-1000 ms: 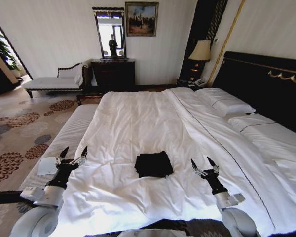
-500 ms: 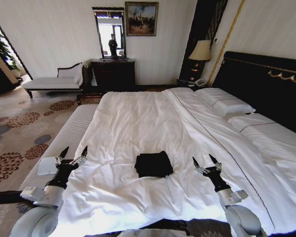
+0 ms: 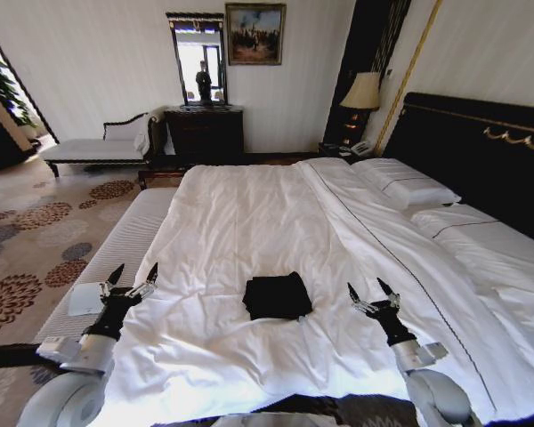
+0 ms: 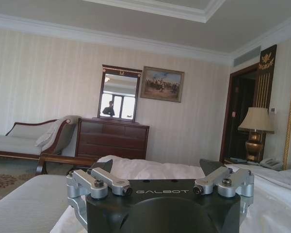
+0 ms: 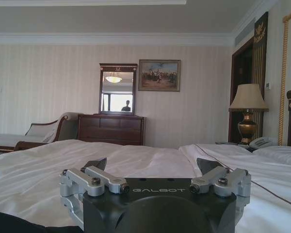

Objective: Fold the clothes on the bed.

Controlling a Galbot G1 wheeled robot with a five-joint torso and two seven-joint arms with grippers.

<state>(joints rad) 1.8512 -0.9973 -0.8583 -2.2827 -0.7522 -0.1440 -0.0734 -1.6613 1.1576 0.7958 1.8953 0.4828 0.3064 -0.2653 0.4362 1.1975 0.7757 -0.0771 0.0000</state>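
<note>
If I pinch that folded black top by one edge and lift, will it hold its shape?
Probably not. The black top looks like soft layered fabric, so it would likely droop and unfold. It seems light, and may slide on the smooth white duvet.

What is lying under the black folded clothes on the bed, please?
The clothes rest on the bed's white duvet, between the open left gripper and right gripper. Whatever lies beneath the duvet is covered.

It was a hotel-style bedroom. A large bed with white sheets and pillows stood against a tall black headboard. At the far wall were a dark dresser with a mirror, a framed painting, a bedside lamp and a telephone. A chaise sat far left on patterned carpet.
</note>
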